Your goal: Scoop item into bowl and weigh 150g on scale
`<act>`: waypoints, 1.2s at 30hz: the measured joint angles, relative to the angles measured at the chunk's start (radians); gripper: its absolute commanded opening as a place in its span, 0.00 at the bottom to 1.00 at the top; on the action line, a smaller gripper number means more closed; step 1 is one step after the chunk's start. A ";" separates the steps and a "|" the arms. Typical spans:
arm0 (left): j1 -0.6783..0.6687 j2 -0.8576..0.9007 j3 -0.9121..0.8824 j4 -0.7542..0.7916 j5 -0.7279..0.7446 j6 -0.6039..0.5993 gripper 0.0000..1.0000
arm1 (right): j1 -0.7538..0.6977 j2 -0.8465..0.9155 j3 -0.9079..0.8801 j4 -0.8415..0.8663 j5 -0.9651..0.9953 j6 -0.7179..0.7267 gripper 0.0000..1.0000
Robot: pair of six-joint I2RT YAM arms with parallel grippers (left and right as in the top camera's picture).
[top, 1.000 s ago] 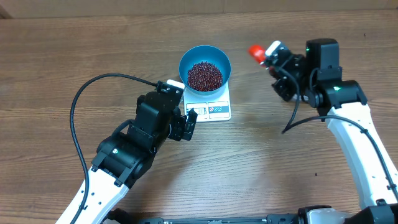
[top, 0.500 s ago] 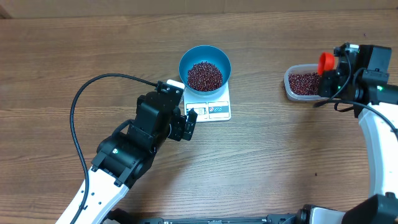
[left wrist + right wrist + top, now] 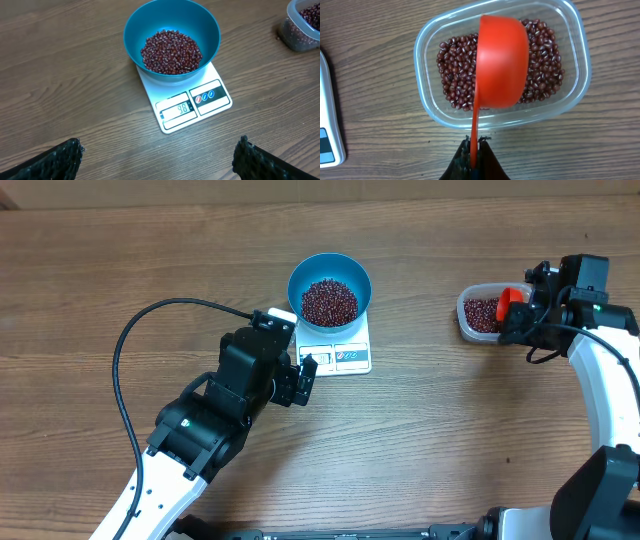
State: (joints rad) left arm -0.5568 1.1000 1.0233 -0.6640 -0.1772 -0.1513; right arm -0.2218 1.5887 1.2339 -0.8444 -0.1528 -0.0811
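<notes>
Though the digits are small, the scale readout in the L wrist view reads 98. Three round button icons sit just at its 3 o'clock, too small to make out.

Nearest the lens, the L end effector is spread wide. One dark fingertip is at 7 o'clock of the frame and the other at 5 o'clock. It holds nothing and touches nothing, w/ bare counter betw. the tips. Past it the white scale lies flat, readout end toward the cam. On the scale's far half stands the blue bowl, upright, w/ a mound of dark red beans in the bottom. Farther out at 2 o'clock is a clear container w/ more beans, well apart from the scale.

R wrist view: the R end effector is at 6 o'clock, jaws clamped tight on the thin handle of the red scoop. The handle runs toward 12. The cup sits over the container's middle w/ its outer side to the cam, so its contents can't be told, nor whether it touches the beans below.

Overhead: the container lies at 3 o'clock from the bowl. The R end effector is at the container's 3 o'clock side, and the L one is just beside the scale's 8 o'clock corner.
</notes>
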 measured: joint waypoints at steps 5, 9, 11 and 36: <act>0.000 0.000 0.000 0.000 0.000 0.000 1.00 | 0.000 0.000 0.000 -0.003 0.000 0.004 0.04; 0.000 0.000 0.000 -0.001 0.000 0.000 1.00 | 0.000 0.000 0.000 -0.001 -0.001 0.003 0.04; 0.000 0.000 0.000 -0.001 0.000 0.000 1.00 | 0.000 0.000 0.000 -0.001 0.000 0.002 0.09; 0.000 0.000 0.000 -0.001 0.000 0.000 0.99 | 0.000 0.000 0.000 0.040 -0.001 0.002 0.15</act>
State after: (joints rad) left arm -0.5568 1.1000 1.0233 -0.6647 -0.1772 -0.1513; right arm -0.2218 1.5887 1.2339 -0.8040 -0.1535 -0.0788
